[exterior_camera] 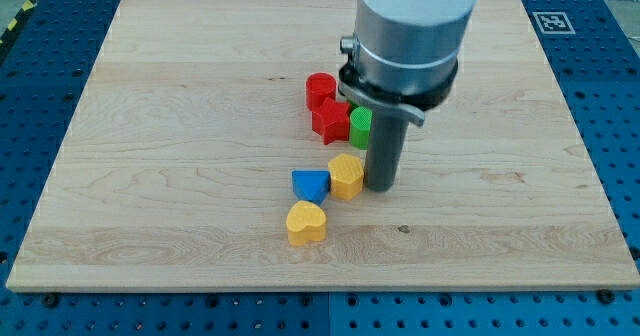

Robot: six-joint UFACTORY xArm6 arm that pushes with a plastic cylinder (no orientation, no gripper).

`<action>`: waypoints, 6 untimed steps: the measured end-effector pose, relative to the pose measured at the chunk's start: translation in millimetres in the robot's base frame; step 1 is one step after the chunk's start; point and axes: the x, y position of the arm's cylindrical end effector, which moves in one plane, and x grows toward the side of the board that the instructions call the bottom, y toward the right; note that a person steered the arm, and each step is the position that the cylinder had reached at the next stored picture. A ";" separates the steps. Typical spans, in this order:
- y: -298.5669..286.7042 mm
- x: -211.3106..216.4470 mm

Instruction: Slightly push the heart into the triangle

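A yellow heart block [306, 222] lies on the wooden board [170, 156], just below a blue triangle block [310, 185]; the two look close or barely touching. A yellow hexagon-like block [346, 175] sits right of the triangle. My tip [380, 185] stands just right of that yellow block, up and to the right of the heart.
A red cylinder [320, 89] and a red star-like block [331, 120] sit above the group. A green block [361, 124] is partly hidden behind the rod. The large grey arm body [410, 31] covers the board's top middle. Blue perforated table surrounds the board.
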 end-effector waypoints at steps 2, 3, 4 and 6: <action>-4.6 -17.2; 38.8 11.9; 41.2 62.0; -42.3 104.0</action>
